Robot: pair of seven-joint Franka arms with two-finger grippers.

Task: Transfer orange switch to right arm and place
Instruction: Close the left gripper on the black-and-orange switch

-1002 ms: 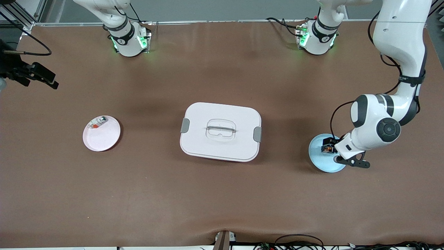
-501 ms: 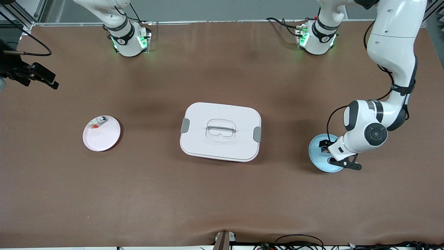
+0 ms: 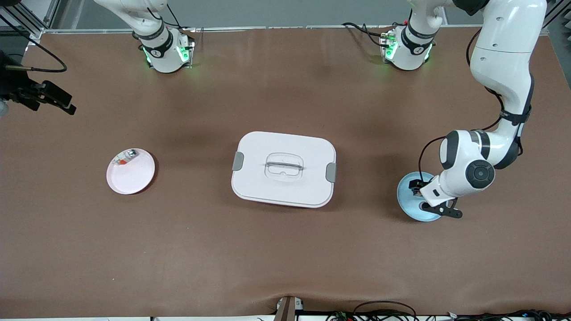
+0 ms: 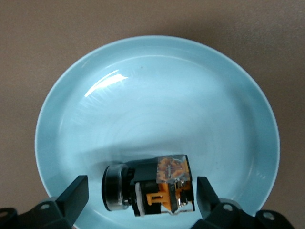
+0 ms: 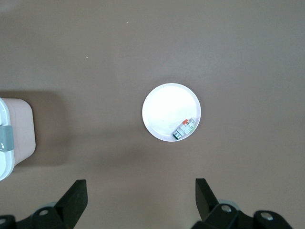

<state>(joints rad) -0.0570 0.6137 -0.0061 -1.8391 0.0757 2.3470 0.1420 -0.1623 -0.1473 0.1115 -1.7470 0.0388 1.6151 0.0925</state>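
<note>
In the front view the left arm's wrist covers most of the orange switch [image 3: 417,189] and the blue plate's [image 3: 407,196] edge from about two to four o'clock, and the left gripper [image 3: 424,196] is partly hidden beneath that wrist too. The right gripper [image 5: 140,200] lies at the left edge of the front view, and its wrist view cuts its fingers [image 5: 76,195] off at the six o'clock edge, as the left wrist view does the left gripper's. The small clear piece [image 3: 125,157] at eleven o'clock on the pink plate [image 3: 134,178] is too small to identify, and the white lidded box [image 5: 14,138] is cut off at nine o'clock in the right wrist view.
</note>
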